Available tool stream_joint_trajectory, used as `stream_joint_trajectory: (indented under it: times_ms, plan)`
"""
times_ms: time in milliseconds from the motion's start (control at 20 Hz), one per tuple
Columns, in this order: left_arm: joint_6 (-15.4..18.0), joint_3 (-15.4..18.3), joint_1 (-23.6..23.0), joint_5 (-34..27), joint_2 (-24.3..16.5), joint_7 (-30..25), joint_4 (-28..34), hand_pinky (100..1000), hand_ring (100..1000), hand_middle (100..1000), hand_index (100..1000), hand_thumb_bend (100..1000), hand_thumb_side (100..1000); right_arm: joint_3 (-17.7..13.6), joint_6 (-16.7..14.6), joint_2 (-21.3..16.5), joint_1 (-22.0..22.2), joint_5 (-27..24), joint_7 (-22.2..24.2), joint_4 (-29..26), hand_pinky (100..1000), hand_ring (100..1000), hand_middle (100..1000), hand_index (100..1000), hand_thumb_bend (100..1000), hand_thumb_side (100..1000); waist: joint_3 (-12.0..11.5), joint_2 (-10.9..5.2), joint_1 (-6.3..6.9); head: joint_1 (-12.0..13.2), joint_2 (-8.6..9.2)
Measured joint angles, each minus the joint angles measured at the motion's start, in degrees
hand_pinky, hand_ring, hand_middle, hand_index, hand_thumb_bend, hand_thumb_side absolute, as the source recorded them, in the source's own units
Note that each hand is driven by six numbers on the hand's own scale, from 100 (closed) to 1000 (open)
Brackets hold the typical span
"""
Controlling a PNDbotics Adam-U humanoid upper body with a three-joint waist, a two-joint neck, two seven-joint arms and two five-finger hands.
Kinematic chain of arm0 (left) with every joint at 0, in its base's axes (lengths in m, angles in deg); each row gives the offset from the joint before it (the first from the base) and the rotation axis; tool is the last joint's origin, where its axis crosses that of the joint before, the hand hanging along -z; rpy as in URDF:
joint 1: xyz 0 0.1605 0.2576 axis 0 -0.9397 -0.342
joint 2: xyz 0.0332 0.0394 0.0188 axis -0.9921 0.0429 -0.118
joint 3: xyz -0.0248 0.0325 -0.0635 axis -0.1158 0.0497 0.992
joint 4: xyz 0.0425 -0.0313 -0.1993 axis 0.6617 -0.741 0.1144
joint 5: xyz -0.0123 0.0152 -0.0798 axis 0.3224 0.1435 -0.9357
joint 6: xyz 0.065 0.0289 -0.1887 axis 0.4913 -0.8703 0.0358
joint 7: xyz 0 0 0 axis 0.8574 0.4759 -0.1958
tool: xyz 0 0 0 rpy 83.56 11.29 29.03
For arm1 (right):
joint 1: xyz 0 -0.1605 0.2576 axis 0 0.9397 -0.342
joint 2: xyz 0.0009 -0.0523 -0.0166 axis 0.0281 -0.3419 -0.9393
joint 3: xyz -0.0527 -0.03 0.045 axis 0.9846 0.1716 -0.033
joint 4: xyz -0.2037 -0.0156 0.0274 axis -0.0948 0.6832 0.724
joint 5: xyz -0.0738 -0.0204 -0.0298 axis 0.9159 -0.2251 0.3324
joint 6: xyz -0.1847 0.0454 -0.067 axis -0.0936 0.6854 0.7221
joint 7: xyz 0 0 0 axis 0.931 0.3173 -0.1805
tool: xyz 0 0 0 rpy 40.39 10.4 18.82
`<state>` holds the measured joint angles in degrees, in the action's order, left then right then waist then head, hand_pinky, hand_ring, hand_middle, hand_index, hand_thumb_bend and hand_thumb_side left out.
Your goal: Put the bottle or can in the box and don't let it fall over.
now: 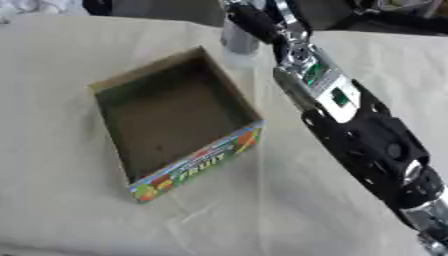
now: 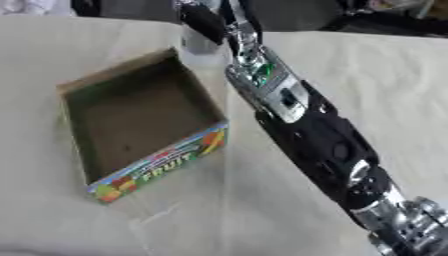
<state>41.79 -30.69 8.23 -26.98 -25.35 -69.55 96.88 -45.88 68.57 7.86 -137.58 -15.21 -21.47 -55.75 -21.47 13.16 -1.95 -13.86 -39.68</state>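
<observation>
On the cream cloth-covered table (image 1: pixel 79 200), an open-topped brown cardboard box (image 1: pixel 171 122) with a colourful "FRUIT" print along its near side is sitting upright, its inside showing nothing but bare brown floor. Just beyond the box's far right corner, a pale grey, translucent bottle or can (image 1: pixel 239 41) is standing upright, apart from the box and outside it. Right hand (image 1: pixel 249 20) is reaching level at that container from the side, dark fingers lying against its top and right side; whether they are curling round it, cannot tell, as the shapes are blurring together. To the right of the box, the robot's black and silver right arm (image 1: pixel 359 125) is stretching diagonally from the near right corner toward the container.
</observation>
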Motion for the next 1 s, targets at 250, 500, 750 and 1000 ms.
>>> stream_joint_trajectory:
  times_ms: [250, 500, 750, 1000]
  plan:
    - [0.73, -0.10, 0.49, 0.06, -0.02, 0.64, 0.02, 1000, 681, 727, 753, 537, 299, 0.70, 0.34, 0.74, -1.00, -0.77, -0.63, 0.27, 1000, 1000, 1000, 312, 100, 470, -1.78, -0.43, -0.32, -1.22, -0.02]
    - [1.24, 0.07, 0.79, 0.61, -0.14, 1.65, 0.02, 1000, 682, 726, 753, 540, 298, 1.33, 1.55, 1.47, -1.21, -2.64, -1.97, 0.72, 1000, 1000, 1000, 316, 100, 424, -2.71, -0.49, -0.59, -2.49, -0.02]
    - [1.51, 0.07, 1.49, 0.81, -0.53, 2.01, 0.04, 1000, 682, 725, 753, 542, 298, 2.22, 1.72, 3.14, -1.18, -4.62, -4.21, 3.01, 1000, 1000, 1000, 326, 100, 418, -4.03, -0.47, -0.82, -3.71, -0.02]
    - [1.55, 0.07, 1.77, 0.81, -0.53, 2.03, 0.04, 1000, 680, 724, 753, 542, 300, 3.15, -0.58, 4.41, -0.61, -5.84, -5.69, 4.96, 1000, 1000, 1000, 483, 100, 433, -4.33, -0.38, -1.10, -4.53, -0.02]
